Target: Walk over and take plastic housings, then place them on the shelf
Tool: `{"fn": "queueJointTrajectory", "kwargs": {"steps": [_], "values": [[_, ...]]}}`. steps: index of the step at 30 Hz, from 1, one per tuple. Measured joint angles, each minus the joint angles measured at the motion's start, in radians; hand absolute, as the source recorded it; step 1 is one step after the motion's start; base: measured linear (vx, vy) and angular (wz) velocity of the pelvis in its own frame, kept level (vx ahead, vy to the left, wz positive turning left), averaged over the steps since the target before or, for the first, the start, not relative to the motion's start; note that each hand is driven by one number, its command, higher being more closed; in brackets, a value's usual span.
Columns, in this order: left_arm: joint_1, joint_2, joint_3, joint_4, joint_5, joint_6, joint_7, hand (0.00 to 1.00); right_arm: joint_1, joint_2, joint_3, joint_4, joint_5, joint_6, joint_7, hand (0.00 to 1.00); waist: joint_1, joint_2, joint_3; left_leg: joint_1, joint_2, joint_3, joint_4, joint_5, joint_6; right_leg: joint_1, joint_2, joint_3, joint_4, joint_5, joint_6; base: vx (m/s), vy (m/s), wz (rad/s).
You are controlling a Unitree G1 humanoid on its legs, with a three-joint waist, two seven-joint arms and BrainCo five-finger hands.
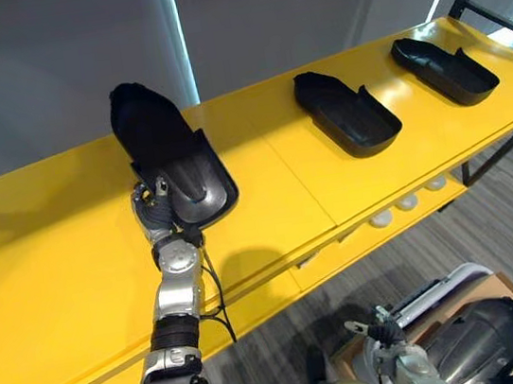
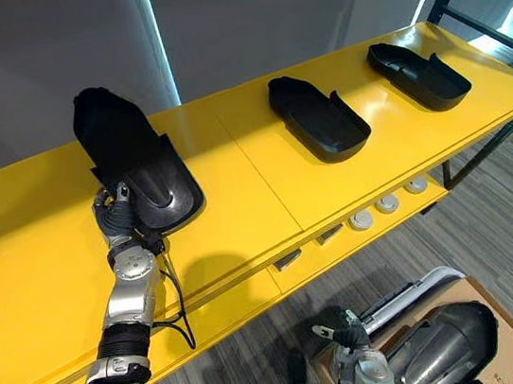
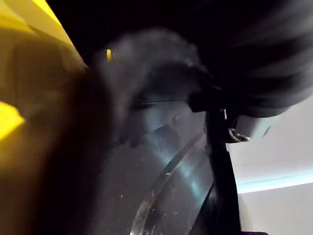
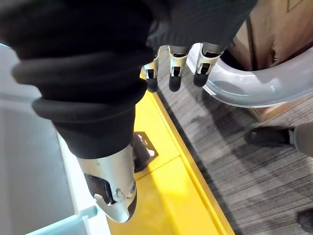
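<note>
- Shelf (image 1: 58, 277): long yellow top. It carries two housings to the robot's right, with bare yellow to its left.
- Held housing (image 1: 170, 152): black, open side up, held over the shelf. Its far end is toward the wall and its near end is well short of the front edge. It is tilted, with its far end raised above the top.
- Mid housing (image 1: 346, 113) and end housing (image 1: 445, 70): both flat on the shelf, open side up and parallel. They are well apart from each other and from the held one.
- Left robot hand (image 1: 156, 211): at the near end of the held housing, fingers curled at its rim.
- Right robot hand (image 4: 175, 73): low beside the body over the floor, fingers hanging slack and apart, holding nothing.
- Step, as I judge it: setting the third housing down.
- To do it well:
  - Lower it until the whole base bears on the top.
  - Keep it parallel to the other two.
  - Keep the near end behind the front edge.
  - Only then loosen the fingers and draw the hand straight back, so the rim is not dragged.
- Risk: letting go while it is tilted or overhanging could tip it off the front.
</note>
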Motion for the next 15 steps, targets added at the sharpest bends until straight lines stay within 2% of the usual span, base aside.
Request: {"fn": "queueJointTrajectory", "kwargs": {"steps": [8,15], "values": [[-0.002,0.000,0.004,0.000,0.005,0.010,0.002,0.00,-0.001,-0.004,0.001,-0.004,0.000,-0.017,0.000,0.00,0.000,0.002,0.004,-0.001,0.004,0.000,0.000,-0.003,-0.005,0.000,0.003,0.001,-0.003,0.001,-0.002,-0.02,0.002,0.00],[0.014,0.000,-0.003,-0.010,0.053,0.018,-0.006,0.00,0.002,-0.004,0.001,-0.004,0.001,-0.019,0.000,0.00,0.000,0.004,0.006,0.007,0.004,0.000,0.000,0.000,0.000,0.007,0.003,0.002,0.000,0.001,-0.002,0.00,0.000,0.00]]}}
